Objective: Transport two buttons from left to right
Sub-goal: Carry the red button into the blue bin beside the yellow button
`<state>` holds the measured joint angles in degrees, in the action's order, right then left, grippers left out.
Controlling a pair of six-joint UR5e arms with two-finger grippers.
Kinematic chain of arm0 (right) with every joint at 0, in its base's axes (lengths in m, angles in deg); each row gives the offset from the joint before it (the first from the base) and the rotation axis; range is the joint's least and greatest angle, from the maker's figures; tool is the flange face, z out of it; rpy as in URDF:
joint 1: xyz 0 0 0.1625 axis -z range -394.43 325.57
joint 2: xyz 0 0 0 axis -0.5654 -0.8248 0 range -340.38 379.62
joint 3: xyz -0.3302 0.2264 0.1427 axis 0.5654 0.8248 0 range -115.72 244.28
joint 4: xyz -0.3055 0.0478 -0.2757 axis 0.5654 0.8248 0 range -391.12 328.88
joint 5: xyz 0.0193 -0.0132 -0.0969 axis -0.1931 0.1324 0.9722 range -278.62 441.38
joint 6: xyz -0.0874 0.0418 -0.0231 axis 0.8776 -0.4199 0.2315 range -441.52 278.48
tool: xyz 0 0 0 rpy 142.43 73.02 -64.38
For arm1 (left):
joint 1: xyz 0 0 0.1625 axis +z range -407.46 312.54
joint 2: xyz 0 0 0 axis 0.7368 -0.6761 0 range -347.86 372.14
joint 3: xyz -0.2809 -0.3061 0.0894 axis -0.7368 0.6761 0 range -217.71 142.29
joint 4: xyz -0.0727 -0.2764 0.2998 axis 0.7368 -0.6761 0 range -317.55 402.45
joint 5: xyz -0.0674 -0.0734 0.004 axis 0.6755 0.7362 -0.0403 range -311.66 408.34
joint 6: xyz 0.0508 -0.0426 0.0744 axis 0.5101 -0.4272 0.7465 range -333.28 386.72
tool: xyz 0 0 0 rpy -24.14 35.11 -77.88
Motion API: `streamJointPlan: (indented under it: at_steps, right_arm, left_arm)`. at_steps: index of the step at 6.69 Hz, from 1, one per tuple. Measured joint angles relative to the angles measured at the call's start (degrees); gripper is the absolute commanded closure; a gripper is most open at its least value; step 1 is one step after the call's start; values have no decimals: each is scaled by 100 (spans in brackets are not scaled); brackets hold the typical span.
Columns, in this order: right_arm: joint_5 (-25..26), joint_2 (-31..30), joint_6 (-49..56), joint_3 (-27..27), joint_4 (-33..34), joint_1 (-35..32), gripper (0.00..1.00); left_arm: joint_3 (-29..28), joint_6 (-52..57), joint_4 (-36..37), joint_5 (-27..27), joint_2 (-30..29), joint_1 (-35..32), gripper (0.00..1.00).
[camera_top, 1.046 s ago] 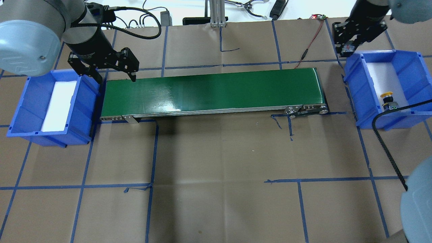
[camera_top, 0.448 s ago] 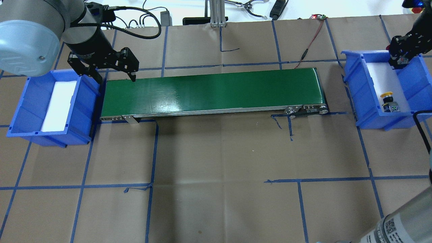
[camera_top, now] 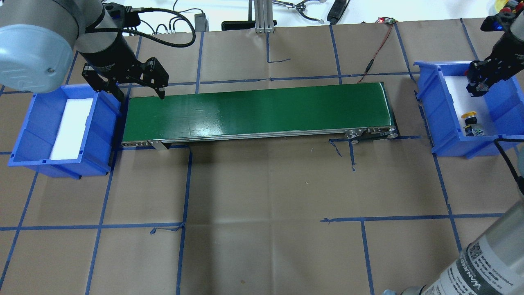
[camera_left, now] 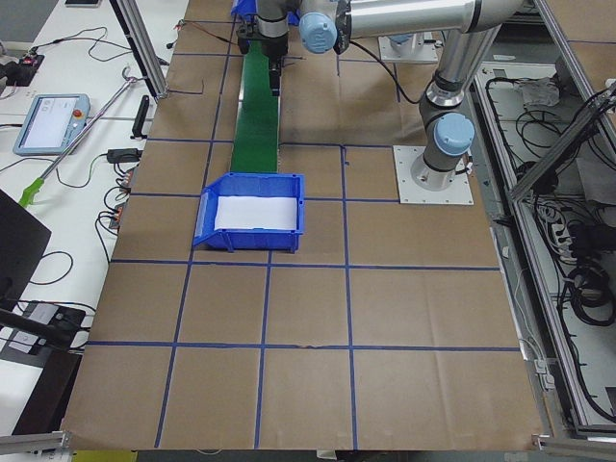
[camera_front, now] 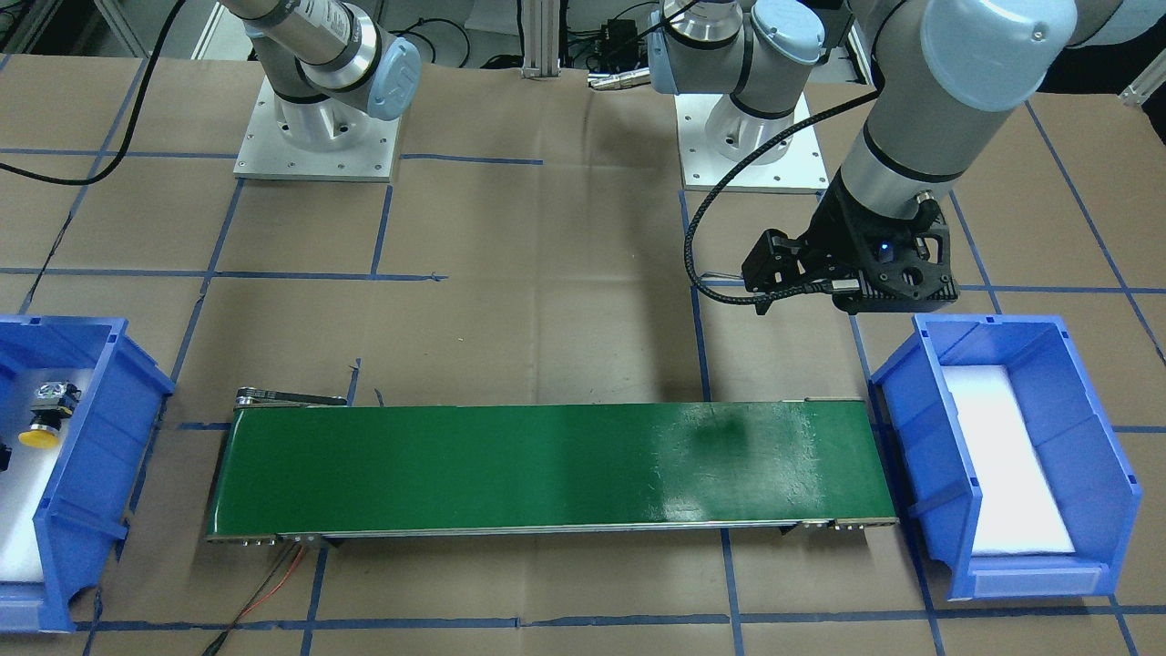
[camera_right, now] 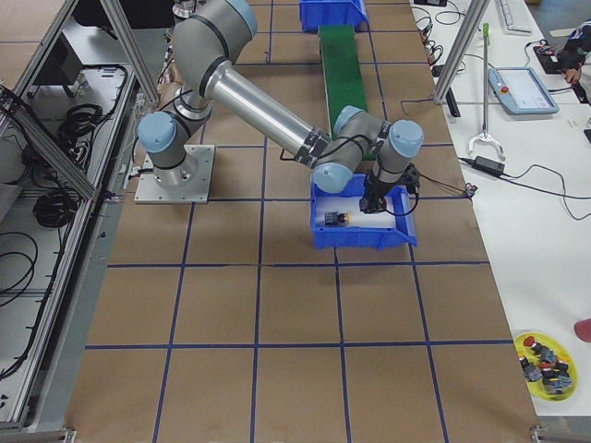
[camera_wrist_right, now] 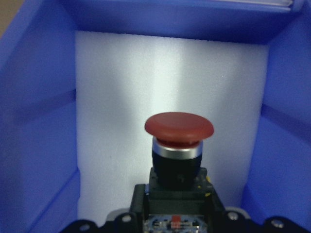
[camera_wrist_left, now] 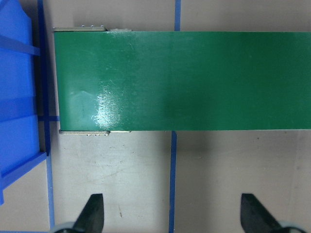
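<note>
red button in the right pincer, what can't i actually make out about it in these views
- Right wrist view: the bottom edge cuts off the lower body of the red button, so its gap to the foam cannot be judged.
- Overhead view: the right pincer covers it.
- Front-facing view: the left edge cuts it off; only the yellow button shows.
- Exterior right view: too small to tell from the pincer.

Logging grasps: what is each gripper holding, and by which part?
The right gripper holds the red button by its block body, cap pointing outward; the left gripper is open, holding nothing.
</note>
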<state>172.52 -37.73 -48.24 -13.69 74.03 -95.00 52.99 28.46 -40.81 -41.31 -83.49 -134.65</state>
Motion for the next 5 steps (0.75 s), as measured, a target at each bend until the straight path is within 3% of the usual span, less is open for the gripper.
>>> streamJointPlan:
  at_steps: [2,3,4,5]
  right_arm:
    - [136,242,24,-5,91,-5,94]
    - [190,303,23,-10,93,-20,86]
    - [213,352,21,-13,94,-34,36]
    - [214,386,21,-13,94,-50,8]
  left_arm:
    - [0,0,3,0,0,0,0]
    - [0,-1,3,0,0,0,0]
    - [0,-2,3,0,0,0,0]
    - [0,0,1,0,2,0,0]
